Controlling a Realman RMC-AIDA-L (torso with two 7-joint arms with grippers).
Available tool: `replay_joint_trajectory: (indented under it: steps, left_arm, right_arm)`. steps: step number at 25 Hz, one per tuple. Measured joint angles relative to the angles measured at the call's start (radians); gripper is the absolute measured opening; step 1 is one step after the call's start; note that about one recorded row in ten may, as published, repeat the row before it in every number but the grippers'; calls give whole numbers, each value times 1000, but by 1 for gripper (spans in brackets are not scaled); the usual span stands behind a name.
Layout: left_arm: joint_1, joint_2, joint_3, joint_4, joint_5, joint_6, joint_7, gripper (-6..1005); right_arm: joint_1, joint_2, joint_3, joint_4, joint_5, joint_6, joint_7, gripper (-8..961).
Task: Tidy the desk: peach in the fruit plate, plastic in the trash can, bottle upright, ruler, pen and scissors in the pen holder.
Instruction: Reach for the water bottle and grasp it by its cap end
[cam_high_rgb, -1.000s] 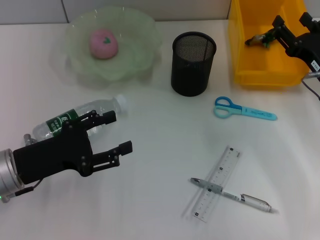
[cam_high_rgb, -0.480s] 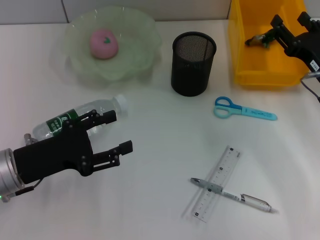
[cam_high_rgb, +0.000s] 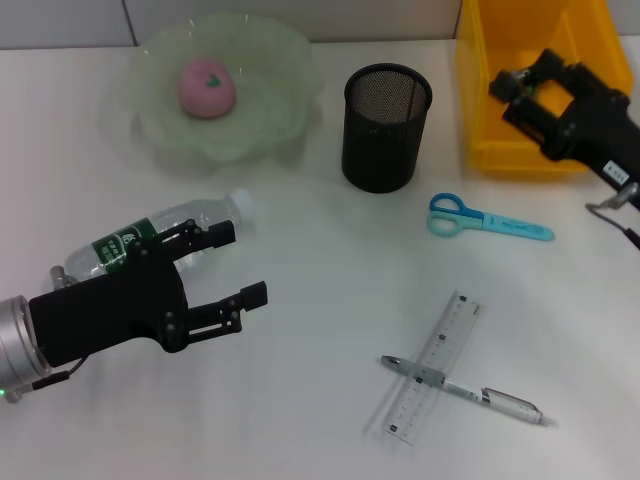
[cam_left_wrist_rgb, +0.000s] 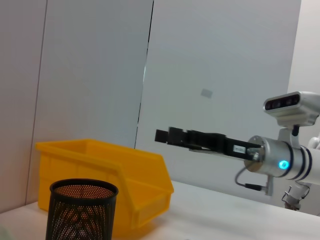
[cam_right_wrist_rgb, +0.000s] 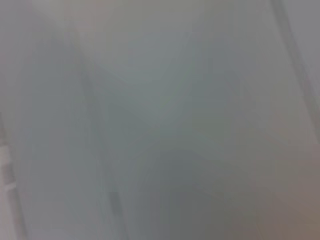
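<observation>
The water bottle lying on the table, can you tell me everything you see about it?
The water bottle is clear plastic with a white cap and a green label with white writing. It lies on its side on the white table, cap pointing toward the black mesh pen holder. The left claw hovers open right beside it, one finger over its neck; whether that finger touches it is unclear.

desk (cam_high_rgb: 300, 400) — plain white top | wall (cam_left_wrist_rgb: 215, 65) — pale grey panels, dark vertical seam
</observation>
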Motion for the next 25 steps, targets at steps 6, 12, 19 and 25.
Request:
replay_joint_trajectory:
  steps: [6,12,19,25]
  left_arm:
    - [-1,-1,1,0,1,1,2,796]
    - [-7,-2,0,2,1,2,2,796]
    - [-10,-1,0,1,1,-4,2,796]
    - [-12,-2,2,0,1,-7,4,795]
  right_arm:
    - [2,-23,0,-18,-217,-106,40,744]
    - [14,-28,0,-39,-402,-193,47,744]
    - [32,-30,4,-45,-521,-244,65,744]
    - [21,-28,9,-59,-524,-246,68,743]
